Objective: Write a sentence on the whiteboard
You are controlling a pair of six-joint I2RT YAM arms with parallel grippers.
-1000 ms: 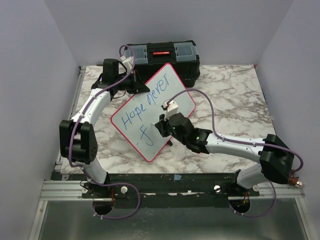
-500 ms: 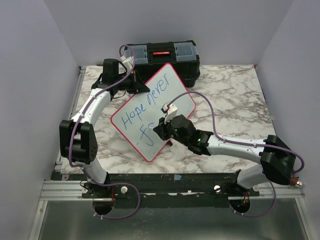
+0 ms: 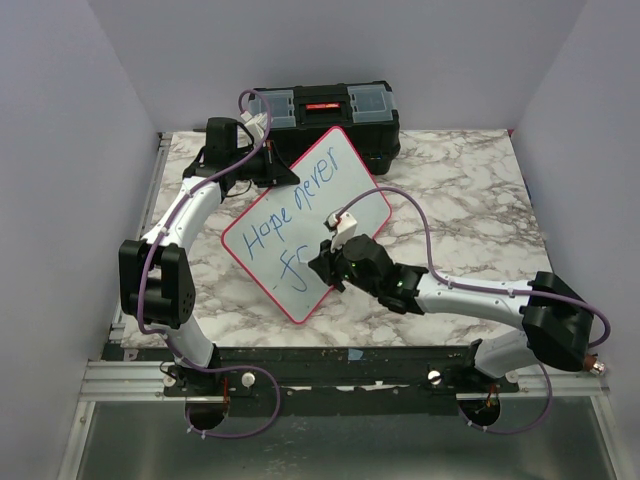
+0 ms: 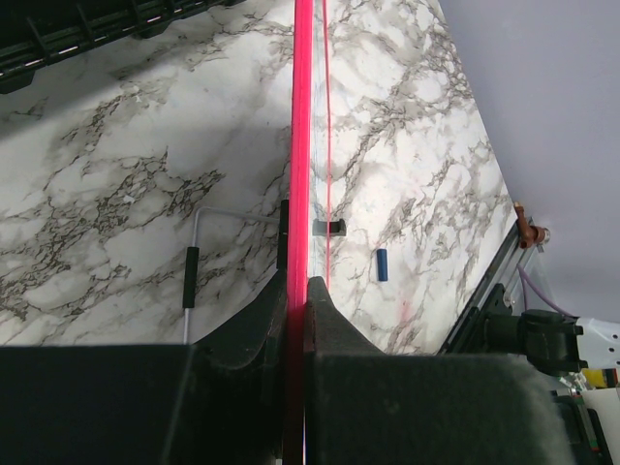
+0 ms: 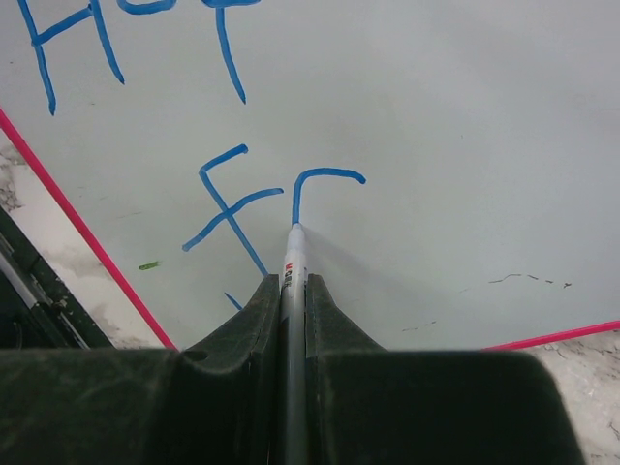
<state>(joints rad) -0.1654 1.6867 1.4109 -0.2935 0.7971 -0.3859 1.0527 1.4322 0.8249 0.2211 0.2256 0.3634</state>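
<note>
A marble-patterned desk sits between plain lavender walls, with a black toolbox at its far edge. The whiteboard stands tilted mid-desk, in front of the toolbox. The left pincer is clamped on its red frame. The right pincer grips a marker, tip touching the board. Blue writing runs in 2 lines: "Hope never", then "fr".

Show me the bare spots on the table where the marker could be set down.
Widest bare patch: the table's right side, bordered by the toolbox, whiteboard and right arm. A narrower strip lies between the whiteboard's near-left edge and the left arm. The centre is crowded.
</note>
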